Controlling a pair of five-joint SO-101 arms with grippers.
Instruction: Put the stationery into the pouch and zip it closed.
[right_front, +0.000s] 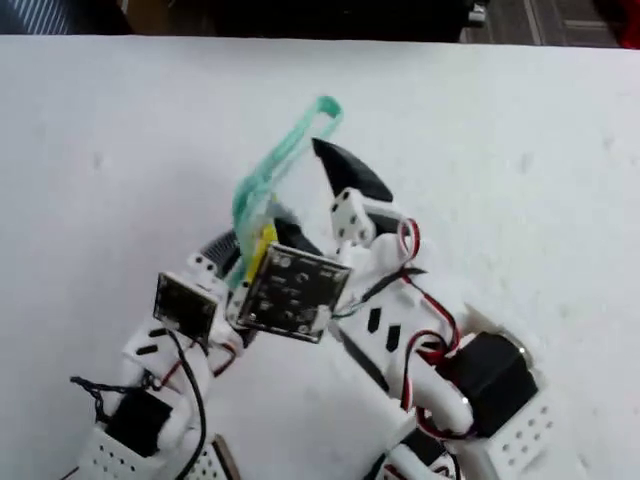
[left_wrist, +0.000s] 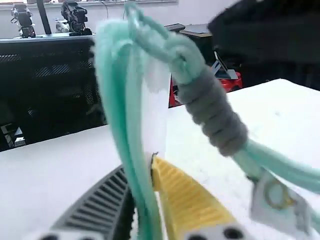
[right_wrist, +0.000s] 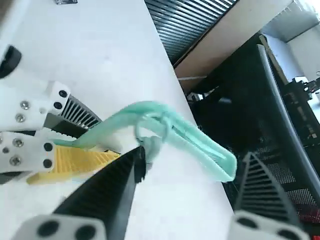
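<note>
**Hidden or unclear.** In the high view, the lower end of the pouch (right_front: 283, 155) is hidden behind the two circuit boards (right_front: 290, 290) at frame centre. The pouch is edge-on to the cameras, so I cannot tell whether its zip is open or closed, or what is inside.

**Task item.** There is one pouch, mint-green, thin and soft, held up above the white desk (right_front: 520, 150). In the high view it runs as a narrow strip from frame centre toward the upper middle. One pull cord (left_wrist: 210, 107) hangs from it, mint with a grey wrapped section. One small silver tag (left_wrist: 272, 197) hangs beside the cord.

**Left gripper** (right_front: 245, 245). The jaws are closed on the pouch. One yellow finger (left_wrist: 187, 200) and one dark ribbed finger (left_wrist: 95, 210) pinch the fabric between them.

**Right gripper** (right_wrist: 195, 157). The jaws are wide apart, with two black fingers. The free end of the pouch lies between them. One fingertip (right_wrist: 137, 162) sits just beside the pull cord, and I cannot tell whether it touches.

**Count.** There are two arms, two grippers and one pouch.
</note>
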